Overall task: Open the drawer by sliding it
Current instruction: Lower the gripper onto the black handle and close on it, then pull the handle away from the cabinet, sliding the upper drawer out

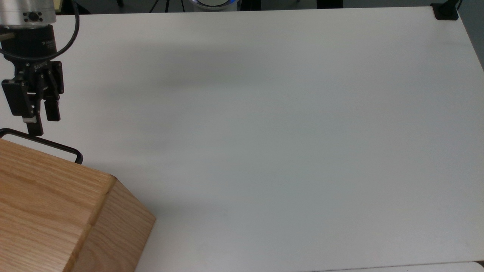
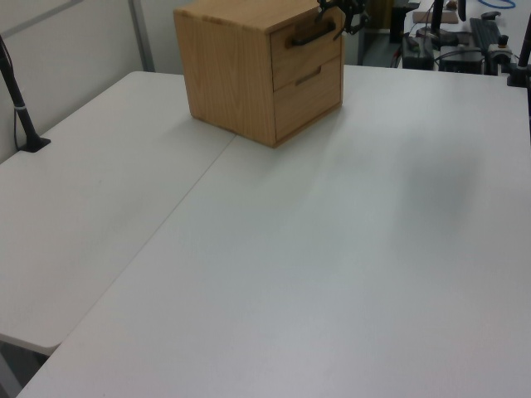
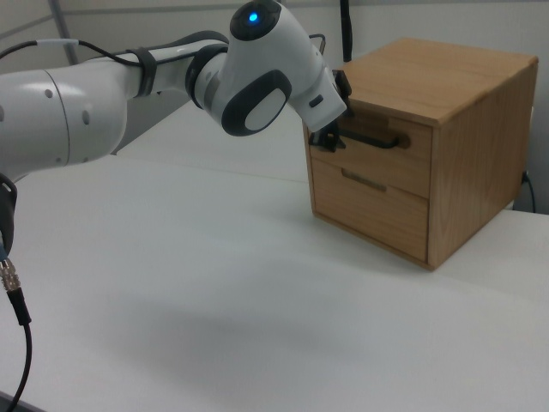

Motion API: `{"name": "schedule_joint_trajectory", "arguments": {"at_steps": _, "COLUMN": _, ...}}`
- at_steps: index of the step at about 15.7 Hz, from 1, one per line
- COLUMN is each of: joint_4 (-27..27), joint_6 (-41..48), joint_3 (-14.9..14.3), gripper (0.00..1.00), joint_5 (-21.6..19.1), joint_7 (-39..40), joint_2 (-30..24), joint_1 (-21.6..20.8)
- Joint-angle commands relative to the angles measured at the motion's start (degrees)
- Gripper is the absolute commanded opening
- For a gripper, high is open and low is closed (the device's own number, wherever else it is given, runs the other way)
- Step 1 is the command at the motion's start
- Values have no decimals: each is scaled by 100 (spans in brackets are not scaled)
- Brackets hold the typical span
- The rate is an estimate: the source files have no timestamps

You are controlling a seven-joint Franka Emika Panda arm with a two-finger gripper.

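- Two black fingers (image 1: pixel 36 126) of the tool (image 1: pixel 43 122) point down the top view, spread a little apart with nothing between them, near the table's (image 1: pixel 264 113) far-left corner as the top view shows it.
- One fingertip sits right at the thin black bar handle (image 1: pixel 41 142), touching or just short of it; I cannot tell which.
- That handle juts from the oak cabinet (image 1: pixel 56 211), which fills the table's near-left corner in the top view.
- Over to the left view: the cabinet (image 2: pixel 232 75) stands at the table's (image 2: pixel 332 249) far edge, two drawer fronts facing the left view's right.
- Up top is the drawer (image 2: pixel 309 51), flush with the cabinet face, fully shut, its dark handle (image 2: pixel 311 35) across the panel.
- The tool (image 2: pixel 338 12) hangs at the cabinet's upper front corner, just by the handle's far end.
- A black post (image 2: pixel 18 104) stands clamped at the table's edge on the left view's left.
- Now the right view: the white arm (image 3: pixel 129 86) reaches in from the right view's left, blue light on its joint.
- The tool (image 3: pixel 326 136) is down at the far end of the handle (image 3: pixel 373 139), right against the drawer (image 3: pixel 377 154) front.
- Drawer closed here too, above a second, lower drawer (image 3: pixel 369 206), the cabinet (image 3: pixel 463 112) near the table's (image 3: pixel 214 283) far-right corner in the right view.
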State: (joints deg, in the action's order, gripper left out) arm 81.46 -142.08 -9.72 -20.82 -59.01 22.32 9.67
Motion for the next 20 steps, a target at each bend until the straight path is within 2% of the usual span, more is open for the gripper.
{"name": "schedule_joint_trajectory", "arguments": {"at_steps": 1, "joint_4": 81, "joint_6": -416, "joint_3": -38, "gripper": 64, "joint_5": 105, "joint_7": -129, "joint_2": 149, "joint_1": -44}}
{"name": "schedule_joint_trajectory", "arguments": {"at_steps": 5, "joint_4": 72, "joint_6": -706, "joint_3": -38, "gripper": 64, "joint_5": 105, "joint_7": -129, "joint_2": 281, "joint_1": -44}}
{"name": "schedule_joint_trajectory", "arguments": {"at_steps": 6, "joint_4": 72, "joint_6": -716, "joint_3": -38, "gripper": 60, "joint_5": 113, "joint_7": -102, "joint_2": 290, "joint_1": -44}}
{"name": "schedule_joint_trajectory", "arguments": {"at_steps": 9, "joint_4": 81, "joint_6": -794, "joint_3": -38, "gripper": 24, "joint_5": 166, "joint_7": -76, "joint_2": 361, "joint_1": -44}}
{"name": "schedule_joint_trajectory", "arguments": {"at_steps": 14, "joint_4": 81, "joint_6": -786, "joint_3": -56, "gripper": 16, "joint_5": 175, "joint_7": 126, "joint_2": 290, "joint_1": -9}}
{"name": "schedule_joint_trajectory", "arguments": {"at_steps": 15, "joint_4": 89, "joint_6": -777, "joint_3": -56, "gripper": 5, "joint_5": 166, "joint_7": 196, "joint_2": 290, "joint_1": 0}}
{"name": "schedule_joint_trajectory", "arguments": {"at_steps": 16, "joint_4": 98, "joint_6": -760, "joint_3": -56, "gripper": 0, "joint_5": 140, "joint_7": 258, "joint_2": 273, "joint_1": 18}}
{"name": "schedule_joint_trajectory", "arguments": {"at_steps": 20, "joint_4": 562, "joint_6": -733, "joint_3": -47, "gripper": 0, "joint_5": 96, "joint_7": 521, "joint_2": -121, "joint_1": 35}}
